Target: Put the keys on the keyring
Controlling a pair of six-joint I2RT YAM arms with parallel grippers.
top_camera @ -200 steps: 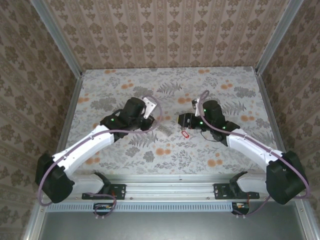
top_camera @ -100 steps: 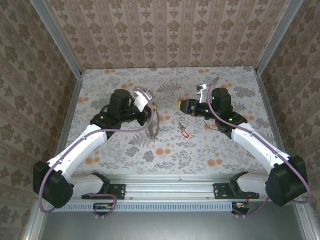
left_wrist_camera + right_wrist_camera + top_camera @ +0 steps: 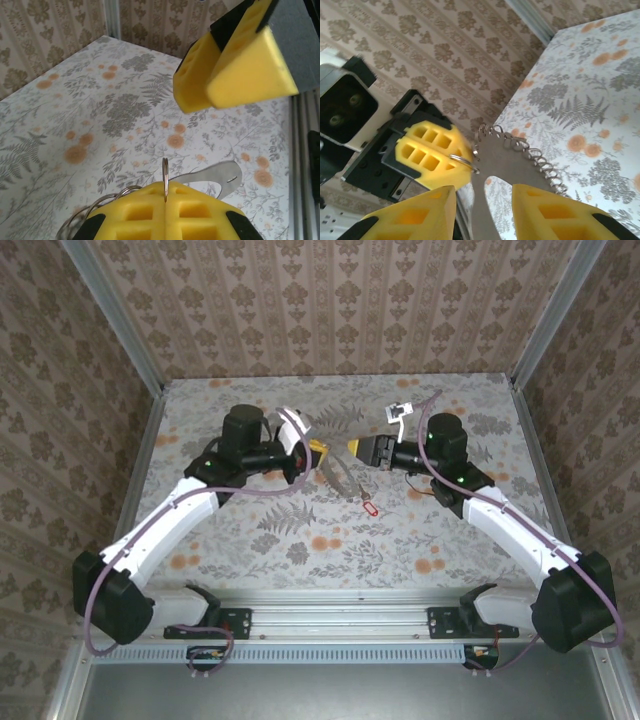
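Observation:
My left gripper [image 3: 318, 452] [image 3: 165, 187] is shut on the thin metal keyring [image 3: 165, 172], held edge-on above the table. A flat grey metal plate [image 3: 520, 152] with several small wire rings along its edge hangs from the keyring [image 3: 462, 161]. My right gripper [image 3: 353, 448] [image 3: 484, 192] faces the left one, a short gap away. Its yellow fingers [image 3: 540, 210] stand apart, clear of the plate. The key [image 3: 369, 507], slim with a red tag, lies on the table below and in front of both grippers.
The floral table [image 3: 430, 530] is walled in by patterned panels and metal posts [image 3: 140, 440]. A cable loops over each arm. The right gripper's yellow fingers [image 3: 235, 65] fill the upper right of the left wrist view.
Both grippers have moved away from the near edge and closer together. The left one has lifted the ring and plate toward the centre. The right jaws have narrowed slightly. The key has not moved.

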